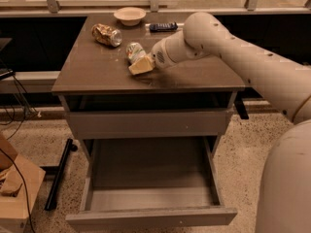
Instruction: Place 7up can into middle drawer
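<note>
Camera view shows you the pincer (140, 64) low over the counter (92, 74), pressed against the 7up can (134, 50), though you cannot tell whether it grips, while the middle drawer (150, 216) stands pulled open below.

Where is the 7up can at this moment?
In the camera view the 7up can sits centre-left on the tabletop, between the gold-brown can at its upper left and the hand, which is close beside it at its lower right.
</note>
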You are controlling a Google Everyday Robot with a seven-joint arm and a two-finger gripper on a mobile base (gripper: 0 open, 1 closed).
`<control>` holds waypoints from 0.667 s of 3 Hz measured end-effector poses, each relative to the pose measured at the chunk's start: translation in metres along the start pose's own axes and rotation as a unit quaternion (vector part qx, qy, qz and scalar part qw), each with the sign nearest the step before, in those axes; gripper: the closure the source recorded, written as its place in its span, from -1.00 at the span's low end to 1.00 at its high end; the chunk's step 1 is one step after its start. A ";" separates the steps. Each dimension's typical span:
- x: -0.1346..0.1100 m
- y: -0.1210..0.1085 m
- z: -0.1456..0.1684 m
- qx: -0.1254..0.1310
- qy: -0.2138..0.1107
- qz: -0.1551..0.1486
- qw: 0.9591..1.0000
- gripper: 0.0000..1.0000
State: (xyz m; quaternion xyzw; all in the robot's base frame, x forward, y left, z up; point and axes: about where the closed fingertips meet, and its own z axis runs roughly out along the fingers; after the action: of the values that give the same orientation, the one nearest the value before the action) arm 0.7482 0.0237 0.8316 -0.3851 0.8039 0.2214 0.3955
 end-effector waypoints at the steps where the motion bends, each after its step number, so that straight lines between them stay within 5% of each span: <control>1: -0.008 0.002 -0.011 0.001 -0.009 -0.007 1.000 0.91; 2: -0.014 0.006 -0.024 -0.006 -0.013 -0.023 1.000 1.00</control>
State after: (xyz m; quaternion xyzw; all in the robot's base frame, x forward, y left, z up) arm 0.7376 0.0174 0.8573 -0.4030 0.7884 0.2222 0.4083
